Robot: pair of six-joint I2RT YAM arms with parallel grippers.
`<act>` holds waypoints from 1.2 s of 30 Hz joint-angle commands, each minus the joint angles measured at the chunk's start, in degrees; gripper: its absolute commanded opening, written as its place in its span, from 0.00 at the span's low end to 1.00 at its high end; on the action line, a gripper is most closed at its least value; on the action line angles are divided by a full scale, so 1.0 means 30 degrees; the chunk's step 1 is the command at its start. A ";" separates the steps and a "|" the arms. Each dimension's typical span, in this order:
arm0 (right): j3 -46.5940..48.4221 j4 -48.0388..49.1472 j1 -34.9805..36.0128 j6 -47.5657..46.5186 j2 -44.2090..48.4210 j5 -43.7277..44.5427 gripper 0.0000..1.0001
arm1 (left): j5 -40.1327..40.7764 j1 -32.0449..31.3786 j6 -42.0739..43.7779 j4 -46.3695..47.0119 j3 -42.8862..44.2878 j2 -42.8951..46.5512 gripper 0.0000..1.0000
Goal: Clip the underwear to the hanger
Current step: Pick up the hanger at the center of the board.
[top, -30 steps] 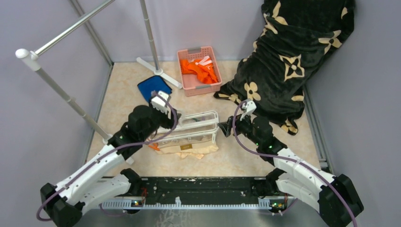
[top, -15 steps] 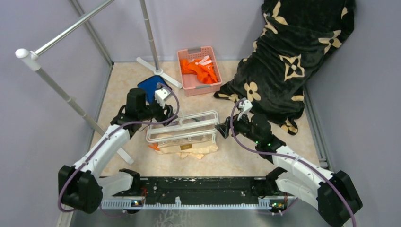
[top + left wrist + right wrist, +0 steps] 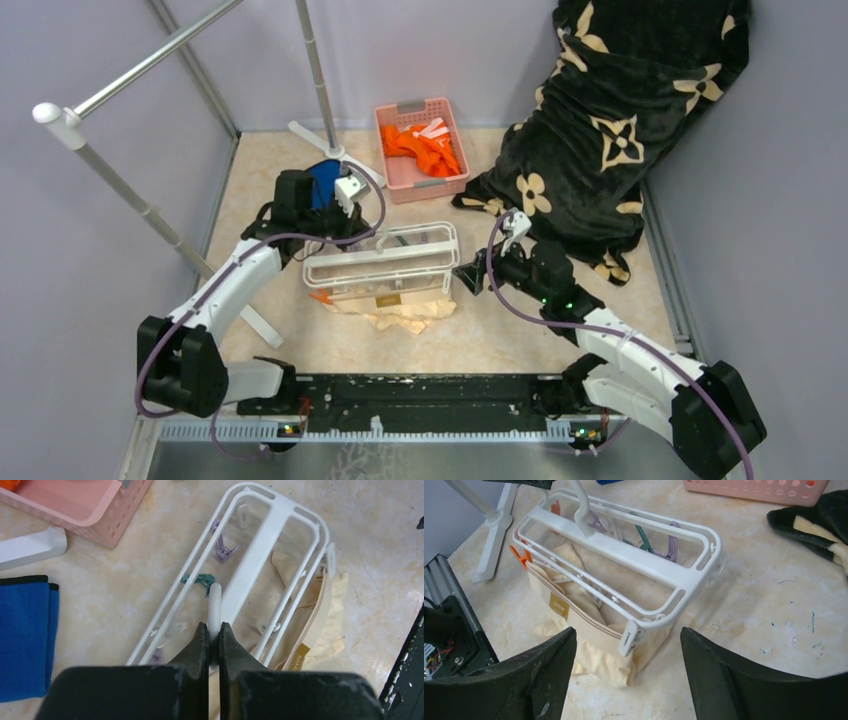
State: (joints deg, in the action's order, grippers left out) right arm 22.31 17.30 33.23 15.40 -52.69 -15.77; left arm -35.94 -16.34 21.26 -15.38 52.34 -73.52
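The white hanger [image 3: 380, 265] lies tilted over the pale peach underwear [image 3: 400, 312] in the middle of the floor. My left gripper [image 3: 214, 627] is shut on the hanger's white hook [image 3: 215, 600], seen from behind the frame [image 3: 272, 530]. The underwear [image 3: 327, 605] spreads under the near bars. My right gripper [image 3: 628, 640] is open, low at the hanger's right end [image 3: 624, 555]. A white corner clip [image 3: 629, 636] sits between its fingers, on the underwear's waistband [image 3: 589, 625]. An orange clip [image 3: 519, 555] holds the waistband's other end. In the top view the right gripper [image 3: 462, 278] is just right of the frame.
A pink basket [image 3: 400, 175] of orange clothes stands at the back. A blue folded cloth [image 3: 322, 180] lies by my left wrist. A black flowered blanket [image 3: 620, 120] fills the back right. The grey rack pole [image 3: 130, 205] and its white foot [image 3: 335, 152] stand at the left.
My left gripper came down and shut on the hanger's hook. The hanger shifted slightly left and tilted. The right gripper stayed open and edged towards the frame's end.
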 commanded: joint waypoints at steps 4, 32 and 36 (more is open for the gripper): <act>0.1756 -0.0386 0.0150 -0.1047 0.2396 0.1709 0.75 | -0.1815 0.0239 -0.0859 -0.0286 0.1901 0.2227 0.00; 2.1175 -1.6808 0.0142 -1.1348 -0.0111 -0.5994 0.74 | -0.5585 0.0231 0.1509 -0.4320 1.3243 0.1891 0.00; 2.1417 -1.7328 0.0143 -1.1562 -0.1111 -0.7509 0.72 | -0.6244 0.0231 0.1297 -0.3813 1.2031 0.2613 0.00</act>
State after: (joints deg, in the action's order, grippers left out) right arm 84.47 -29.32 33.26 -16.03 -53.32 -32.34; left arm -49.21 -15.97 23.46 -30.41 89.69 -69.06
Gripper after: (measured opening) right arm 0.731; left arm 0.041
